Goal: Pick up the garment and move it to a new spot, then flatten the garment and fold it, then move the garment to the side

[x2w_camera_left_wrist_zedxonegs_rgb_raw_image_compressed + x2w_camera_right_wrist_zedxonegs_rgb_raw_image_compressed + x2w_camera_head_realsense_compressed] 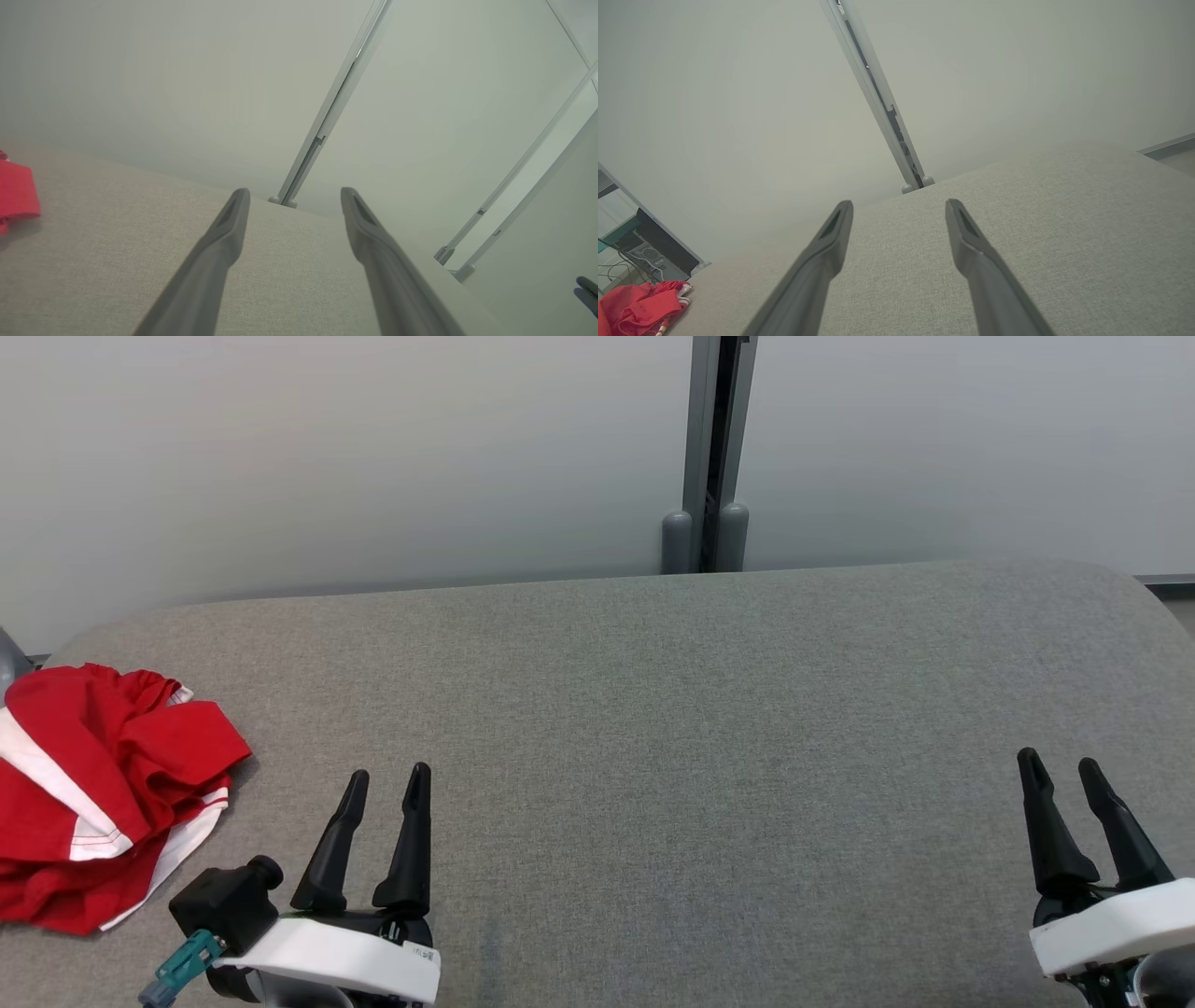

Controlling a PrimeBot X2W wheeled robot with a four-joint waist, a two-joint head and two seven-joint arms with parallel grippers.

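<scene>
- Writing: a small label [415, 947] sits on the white housing of the left gripper [390, 773]. Its print is too small to read.
- Task item: the garment [103, 793], red with white stripes, lies crumpled in a heap on the bench [653, 709], at the left end near the rounded far corner. The left edge of the head view cuts it off.
- Orientation: the visible heap runs longer from far to near than across. The white stripes run diagonally. Which end is top or bottom cannot be told from the folds.
- Left gripper: hovers over the near left of the bench, just right of the garment and apart from it. Its fingers are spread and hold nothing.
- Right gripper [1058, 761]: at the near right of the bench, well apart from the garment. Its fingers are parted and empty.
- Surroundings: pale wall panels stand behind the bench, joined by a grey post [714, 448].
</scene>
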